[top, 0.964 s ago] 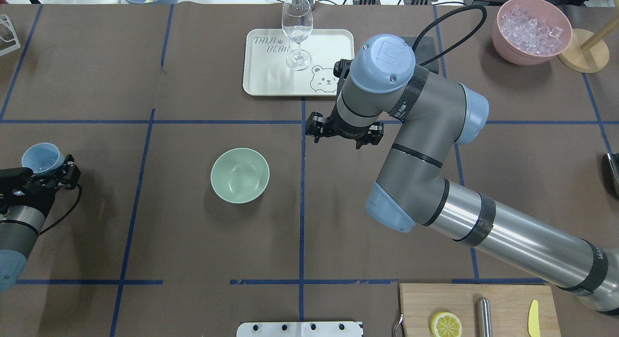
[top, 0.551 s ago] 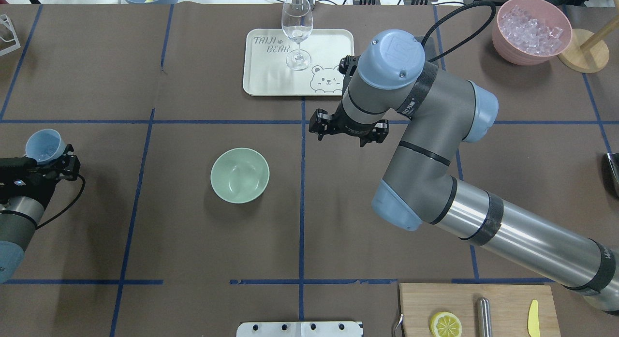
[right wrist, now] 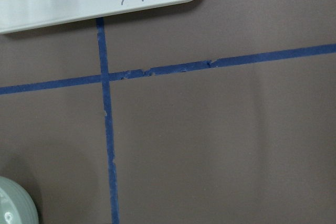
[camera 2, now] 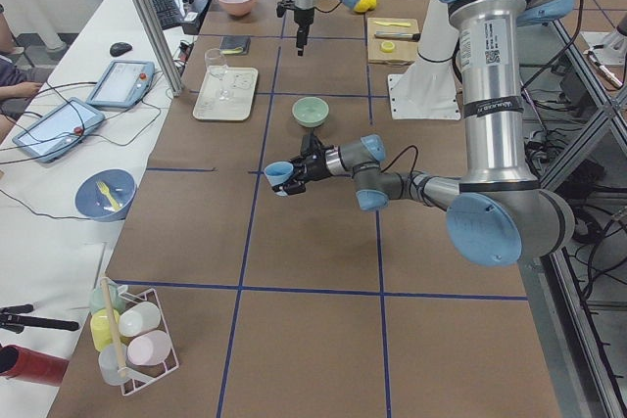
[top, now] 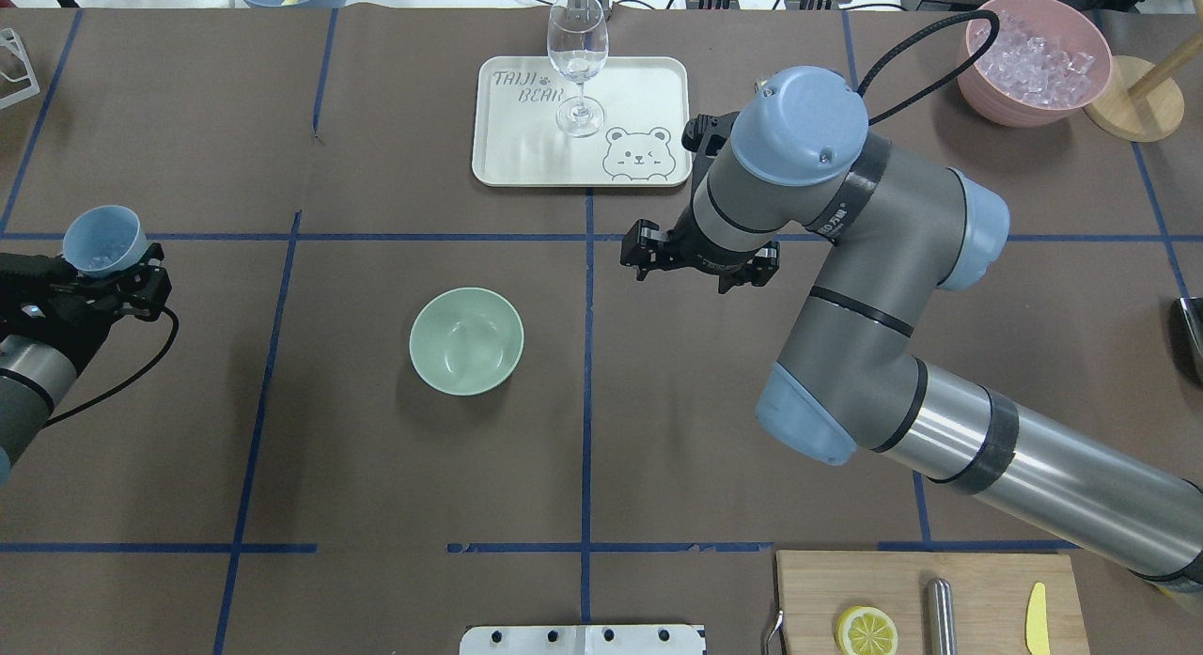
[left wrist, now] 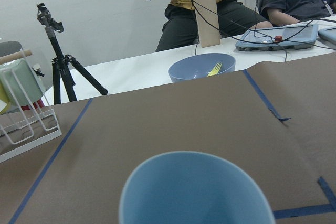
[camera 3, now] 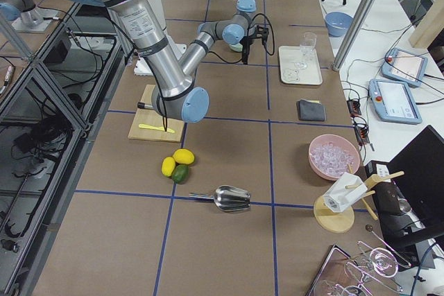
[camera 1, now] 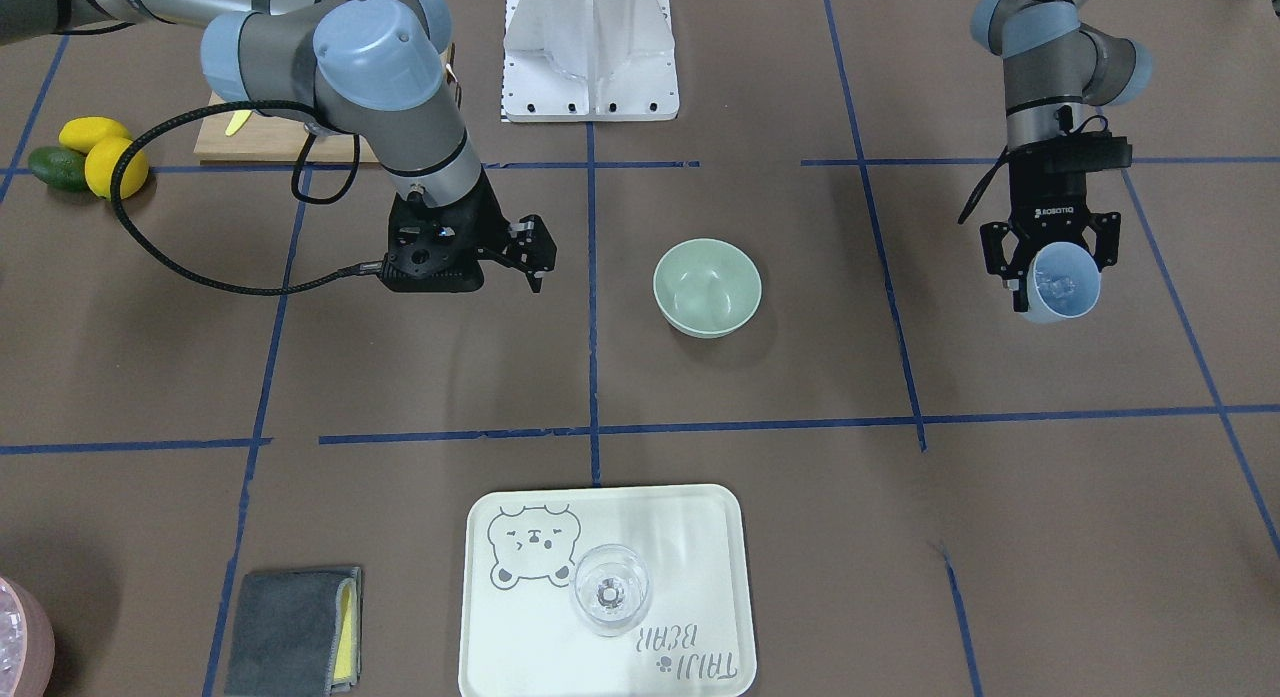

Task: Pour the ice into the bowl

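Note:
My left gripper is shut on a light blue cup at the table's left edge, well left of the bowl. A few clear ice cubes glint inside the cup. The cup's rim fills the bottom of the left wrist view. The pale mint-green bowl stands empty near the table's middle, and it also shows in the front-facing view. My right gripper is open and empty. It hangs above the table to the right of the bowl and a little beyond it.
A white bear tray with a wine glass lies behind the bowl. A pink container of ice stands at the far right. A cutting board with a lemon half sits at the near right. A grey cloth lies near the tray.
My left gripper has carried the blue cup away from the robot and slightly right. My right arm has moved to the right, away from the bowl.

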`<state>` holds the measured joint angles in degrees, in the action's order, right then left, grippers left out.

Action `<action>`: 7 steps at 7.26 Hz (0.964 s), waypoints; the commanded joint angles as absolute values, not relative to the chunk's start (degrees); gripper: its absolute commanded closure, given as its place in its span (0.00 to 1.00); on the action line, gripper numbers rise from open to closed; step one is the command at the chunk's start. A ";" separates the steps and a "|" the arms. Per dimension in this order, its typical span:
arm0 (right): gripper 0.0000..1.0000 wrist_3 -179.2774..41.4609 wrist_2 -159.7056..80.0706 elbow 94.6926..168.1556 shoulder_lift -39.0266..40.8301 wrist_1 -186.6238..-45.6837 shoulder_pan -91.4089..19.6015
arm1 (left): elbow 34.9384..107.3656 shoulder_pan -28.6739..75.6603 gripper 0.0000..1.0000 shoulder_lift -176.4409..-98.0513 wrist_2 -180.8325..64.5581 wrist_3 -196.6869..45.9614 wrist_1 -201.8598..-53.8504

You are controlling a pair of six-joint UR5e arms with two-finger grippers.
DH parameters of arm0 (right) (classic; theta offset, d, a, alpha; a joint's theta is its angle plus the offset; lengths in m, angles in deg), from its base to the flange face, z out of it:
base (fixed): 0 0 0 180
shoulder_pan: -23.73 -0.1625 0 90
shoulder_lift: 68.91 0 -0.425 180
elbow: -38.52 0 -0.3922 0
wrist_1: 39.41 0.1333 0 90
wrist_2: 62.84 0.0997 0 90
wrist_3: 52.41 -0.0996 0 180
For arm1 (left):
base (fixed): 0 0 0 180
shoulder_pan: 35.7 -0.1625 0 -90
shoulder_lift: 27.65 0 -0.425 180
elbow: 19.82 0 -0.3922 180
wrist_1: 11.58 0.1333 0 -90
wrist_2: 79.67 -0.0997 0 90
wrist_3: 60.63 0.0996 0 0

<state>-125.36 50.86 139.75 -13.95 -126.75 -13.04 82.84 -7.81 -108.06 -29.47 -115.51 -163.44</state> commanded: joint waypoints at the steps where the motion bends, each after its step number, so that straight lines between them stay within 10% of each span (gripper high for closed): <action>1: 0.00 -125.36 50.63 143.80 -10.47 -126.59 -13.19 | 85.21 -7.93 1.00 -111.39 -26.68 -110.59 -163.54; 7: 0.00 -125.71 50.28 144.07 -10.02 -126.42 -12.92 | 88.89 -10.64 1.00 -126.24 -27.37 -106.33 -135.83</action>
<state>-125.57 50.35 144.04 -9.89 -126.42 -13.09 87.35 -9.16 -123.35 -26.95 -106.26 -144.53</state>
